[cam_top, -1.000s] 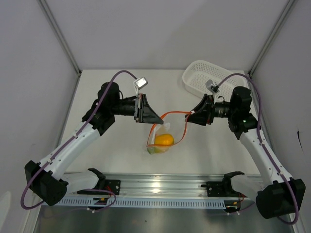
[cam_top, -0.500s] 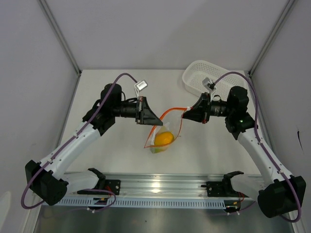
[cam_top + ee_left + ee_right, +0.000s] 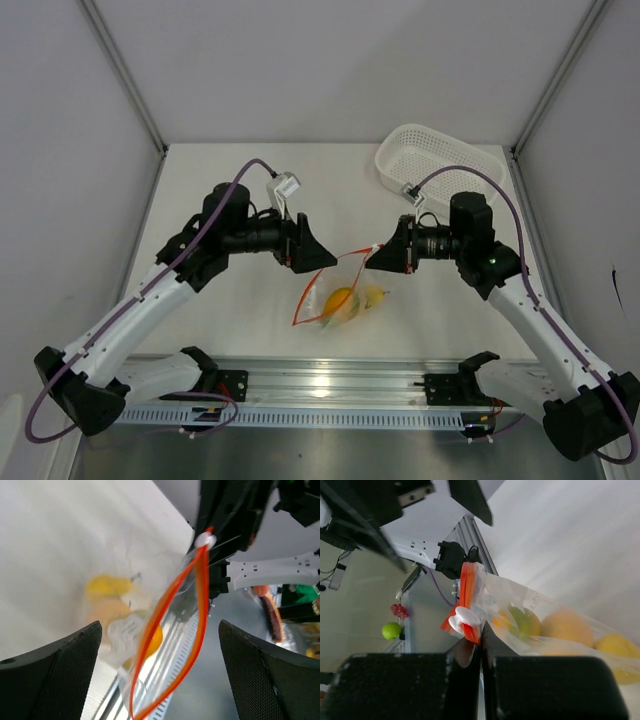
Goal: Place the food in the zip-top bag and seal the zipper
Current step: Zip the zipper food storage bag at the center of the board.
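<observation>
The clear zip-top bag hangs from my right gripper above the table between the arms, its mouth gaping. The food lies inside: an orange mango and a yellow lemon-like piece; the right wrist view also shows a green-patched mango. My right gripper is shut on the bag's corner, pinching the red-orange zipper just under its white slider. My left gripper stands wide open, and the zipper's loop hangs between its fingers without touching them.
A white perforated basket stands at the back right of the table. The aluminium rail with the arm bases runs along the near edge. Grey walls close in both sides.
My left gripper has let go of the bag's mouth and opened wide. The bag has sagged but still hangs above the table. My right gripper closed on its corner and moved left.
</observation>
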`<state>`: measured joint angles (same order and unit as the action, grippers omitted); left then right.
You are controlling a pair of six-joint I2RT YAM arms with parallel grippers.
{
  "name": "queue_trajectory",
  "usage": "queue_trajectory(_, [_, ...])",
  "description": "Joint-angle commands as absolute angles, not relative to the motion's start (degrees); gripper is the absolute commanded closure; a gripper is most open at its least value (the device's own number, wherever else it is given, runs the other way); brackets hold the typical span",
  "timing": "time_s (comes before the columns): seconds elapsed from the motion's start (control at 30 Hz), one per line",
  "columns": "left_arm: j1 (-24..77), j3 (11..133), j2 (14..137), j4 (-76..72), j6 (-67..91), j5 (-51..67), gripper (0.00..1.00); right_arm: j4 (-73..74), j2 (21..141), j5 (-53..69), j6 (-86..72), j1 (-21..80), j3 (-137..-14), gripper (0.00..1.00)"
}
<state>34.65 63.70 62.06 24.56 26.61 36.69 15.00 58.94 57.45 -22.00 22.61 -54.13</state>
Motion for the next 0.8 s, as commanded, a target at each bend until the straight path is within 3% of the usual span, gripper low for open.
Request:
queue_trajectory(0.0, [40.2,68.6,60.0,20.5,18.3,28.7,0.01,22.3,56.7,49.8,-27.1,25.2,-57.5,1.0])
queue_trajectory(0.3, [52.3,67.9,62.9,16.7,5.5,22.1,0.01,44.6,58.8,31.2,-22.0,34.4,-67.8,1.0])
queue_trajectory(0.57, [53.6,67.9,63.5,15.6,-0.8,15.4,0.01,45.6,56.5,34.1,-19.9,36.6,-67.4,1.0])
queue_trajectory(0.77, [53.4,68.8,64.5,17.0,-9.4,23.3,0.03,44.4,54.9,36.3,-17.5,36.6,-66.2,1.0])
